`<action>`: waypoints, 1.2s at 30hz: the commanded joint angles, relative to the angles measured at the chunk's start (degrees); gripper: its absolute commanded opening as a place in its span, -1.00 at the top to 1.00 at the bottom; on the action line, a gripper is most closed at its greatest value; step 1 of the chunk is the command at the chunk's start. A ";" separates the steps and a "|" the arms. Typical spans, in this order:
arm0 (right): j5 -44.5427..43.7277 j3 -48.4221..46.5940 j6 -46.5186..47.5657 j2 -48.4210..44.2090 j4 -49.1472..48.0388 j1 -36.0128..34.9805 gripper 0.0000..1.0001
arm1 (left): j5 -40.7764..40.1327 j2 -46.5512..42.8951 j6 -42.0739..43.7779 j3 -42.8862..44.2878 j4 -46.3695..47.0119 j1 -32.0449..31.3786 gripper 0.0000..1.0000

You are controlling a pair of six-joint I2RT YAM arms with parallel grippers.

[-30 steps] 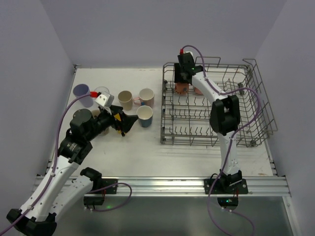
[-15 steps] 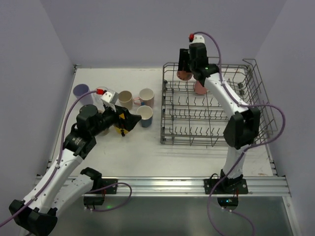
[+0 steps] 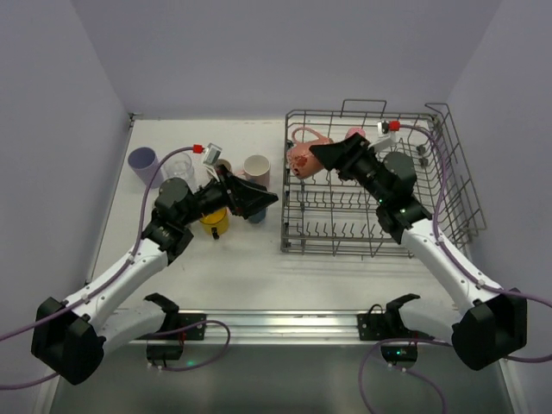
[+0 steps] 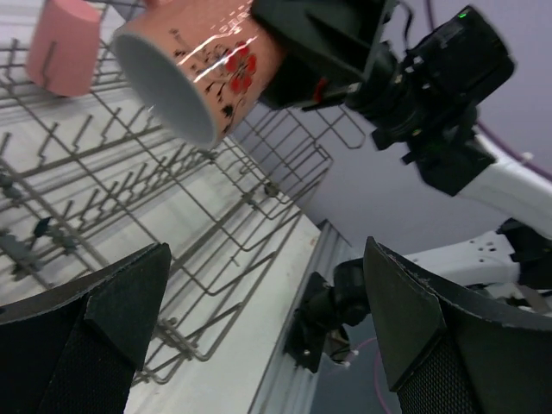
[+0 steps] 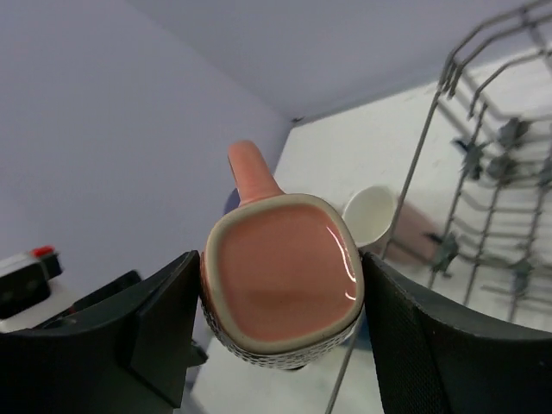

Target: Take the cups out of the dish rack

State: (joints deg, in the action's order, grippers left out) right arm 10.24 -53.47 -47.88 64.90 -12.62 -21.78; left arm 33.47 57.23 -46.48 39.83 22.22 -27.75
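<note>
My right gripper [image 3: 317, 153] is shut on a salmon mug with red flowers [image 3: 304, 159] and holds it tilted above the far left part of the grey wire dish rack [image 3: 431, 226]. In the right wrist view the mug's base [image 5: 280, 276] fills the gap between my fingers [image 5: 164, 319]. My left gripper [image 3: 263, 198] is open and empty, just left of the rack, pointing at it. In the left wrist view the mug [image 4: 203, 65] hangs above the rack wires [image 4: 172, 198]. A pink cup [image 3: 354, 135] stands upside down in the rack and also shows in the left wrist view [image 4: 62, 45].
On the table left of the rack stand a lavender cup [image 3: 142, 162], a clear tumbler [image 3: 178, 164], a cream cup [image 3: 256, 166], a yellow cup [image 3: 213, 222] and a dark blue cup [image 3: 256, 215] partly under my left gripper. Walls close in on three sides.
My right arm has lifted the salmon mug up out of the rack and tilted it leftward. My left gripper has left the yellow cup on the table and swung right toward the rack.
</note>
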 commanded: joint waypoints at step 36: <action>8.92 22.19 -14.21 -11.02 -24.23 -10.74 -0.98 | -19.41 0.35 16.22 17.28 -22.40 -12.86 1.00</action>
State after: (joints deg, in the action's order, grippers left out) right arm 18.98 -30.94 -71.44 58.33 -41.28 -31.92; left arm 18.74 62.70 -41.19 50.98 14.76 -40.97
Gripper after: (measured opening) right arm 0.974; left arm 0.231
